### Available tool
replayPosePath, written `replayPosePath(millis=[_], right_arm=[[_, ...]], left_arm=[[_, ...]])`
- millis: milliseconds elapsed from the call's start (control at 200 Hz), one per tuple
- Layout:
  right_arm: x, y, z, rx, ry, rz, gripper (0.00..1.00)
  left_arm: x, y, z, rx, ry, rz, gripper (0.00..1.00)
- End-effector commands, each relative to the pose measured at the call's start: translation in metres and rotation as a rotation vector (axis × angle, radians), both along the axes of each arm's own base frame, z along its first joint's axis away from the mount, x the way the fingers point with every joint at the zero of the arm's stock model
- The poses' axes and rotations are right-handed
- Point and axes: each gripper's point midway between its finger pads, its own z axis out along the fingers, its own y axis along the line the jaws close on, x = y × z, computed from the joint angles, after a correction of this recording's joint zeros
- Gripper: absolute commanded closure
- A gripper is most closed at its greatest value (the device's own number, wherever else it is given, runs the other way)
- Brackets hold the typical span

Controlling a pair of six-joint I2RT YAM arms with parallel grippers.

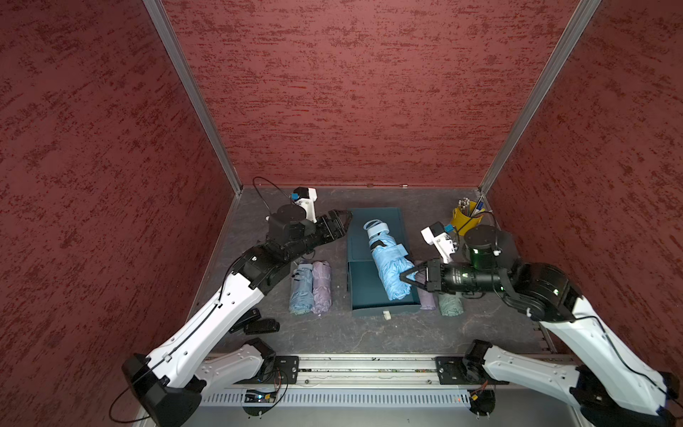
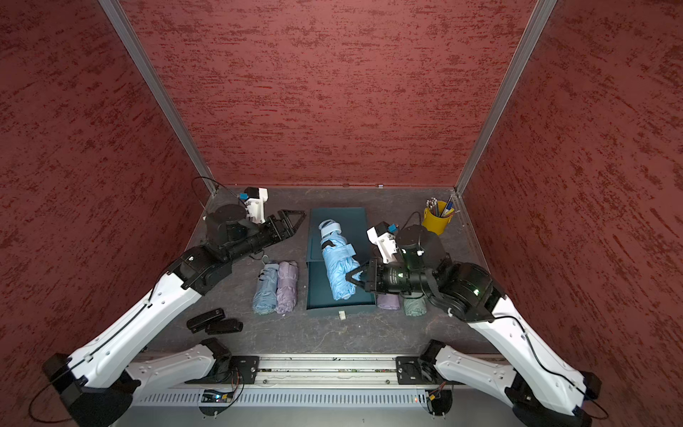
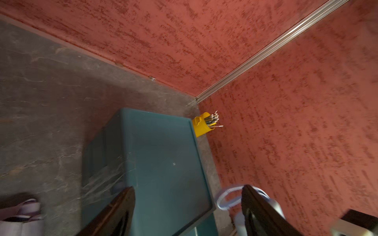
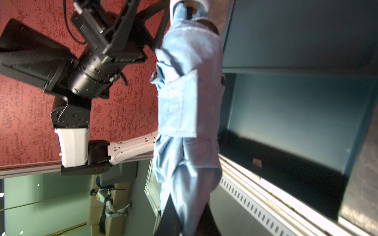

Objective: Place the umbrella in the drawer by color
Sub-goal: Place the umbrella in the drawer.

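Note:
A folded light blue umbrella [image 1: 388,258] [image 2: 338,266] lies slantwise over the teal cabinet [image 1: 391,218] and its pulled-out drawer [image 1: 364,292] [image 2: 318,292]. The handle end with the wrist loop points to the back. My right gripper [image 1: 404,277] [image 2: 349,277] is shut on the umbrella's cloth end, and in the right wrist view the blue fabric [image 4: 188,102] fills the space between the jaws of the right gripper [image 4: 188,201]. My left gripper [image 1: 343,218] [image 2: 299,218] [image 3: 188,188] stands open beside the cabinet's back left corner, holding nothing. The umbrella's loop [image 3: 227,196] is next to one finger.
A light blue umbrella [image 1: 300,292] and a purple one [image 1: 321,286] lie left of the drawer. A purple umbrella [image 1: 427,299] and a green one [image 1: 450,305] lie to its right under my right arm. A yellow pencil cup [image 1: 466,218] stands back right. Black cases [image 1: 258,325] lie front left.

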Motion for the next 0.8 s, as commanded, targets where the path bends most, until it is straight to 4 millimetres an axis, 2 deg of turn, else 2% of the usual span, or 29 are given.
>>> replayPosePath(millis=[0, 150, 271, 466, 626, 797], right_arm=[[-0.027, -0.011, 0.000, 0.000, 0.131, 0.016, 1.00], [-0.037, -0.002, -0.022, 0.002, 0.248, 0.022, 1.00], [-0.033, 0.010, -0.039, -0.012, 0.297, 0.008, 1.00], [-0.020, 0.030, -0.056, -0.027, 0.336, -0.005, 1.00], [0.000, 0.045, -0.060, -0.027, 0.312, -0.047, 1.00], [0.017, 0.063, -0.077, -0.054, 0.323, -0.067, 1.00]], left_arm=[[-0.002, -0.001, -0.052, 0.214, 0.085, -0.019, 0.20], [0.000, -0.010, -0.078, 0.269, 0.127, -0.019, 0.28], [0.001, -0.016, -0.090, 0.303, 0.144, -0.029, 0.33], [-0.002, -0.020, -0.100, 0.353, 0.142, -0.041, 0.36], [-0.006, -0.021, -0.105, 0.379, 0.133, -0.057, 0.39], [-0.008, -0.019, -0.111, 0.405, 0.134, -0.062, 0.40]])
